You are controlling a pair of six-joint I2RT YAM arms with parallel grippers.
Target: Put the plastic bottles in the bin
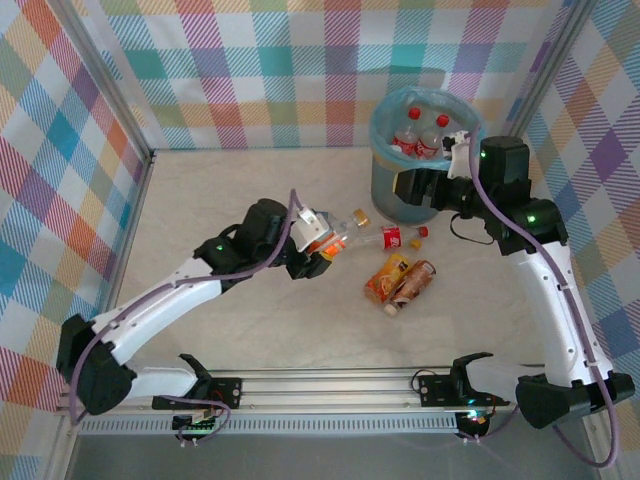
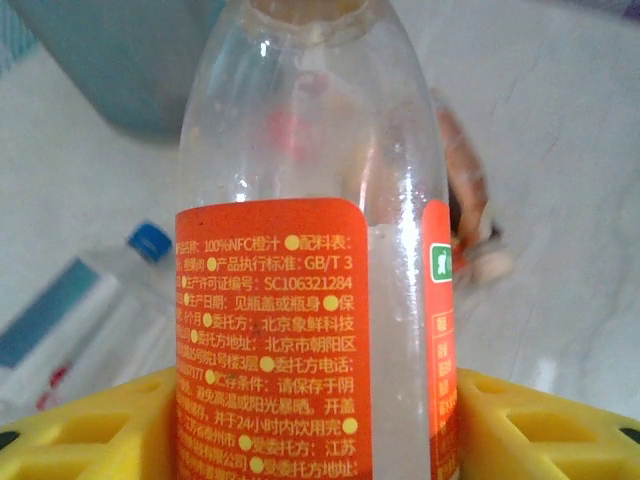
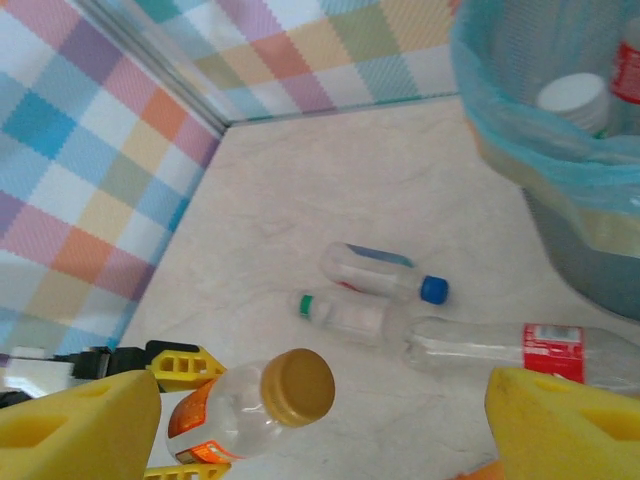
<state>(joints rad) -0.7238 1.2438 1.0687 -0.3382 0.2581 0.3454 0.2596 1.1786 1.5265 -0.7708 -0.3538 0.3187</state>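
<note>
The table (image 1: 210, 190) was the largest thing, and the bin (image 1: 384, 188) stood at its far right part, the blue bag folded over the rim. At least two red-labelled bottles (image 1: 408, 140) were inside. The right arm (image 1: 530, 230) reached up to the bin's near side. The right gripper (image 3: 322, 410) had its yellow fingers wide apart, with nothing held between them.

Near the middle of the table the left gripper (image 1: 318, 246) was clamped on the orange-labelled bottle (image 1: 338, 236). It held low on the label, so the neck and the gold cap (image 1: 358, 215) pointed toward the bin. Just beyond lay a long clear bottle (image 1: 396, 238) with a red label, and nearer to the arms lay a pair of bottles (image 1: 400, 280) touching each other. The right wrist view showed two more, a blue-capped bottle (image 3: 380, 272) and a green-capped bottle (image 3: 345, 312).

I judge the step was to hand the held bottle over to the right gripper, which would then take it to the bin. To do it well, the left arm, already lifted, should hold the bottle out for the right gripper to take. It should meet the right gripper, and release only when the right gripper has closed on the bottle.
</note>
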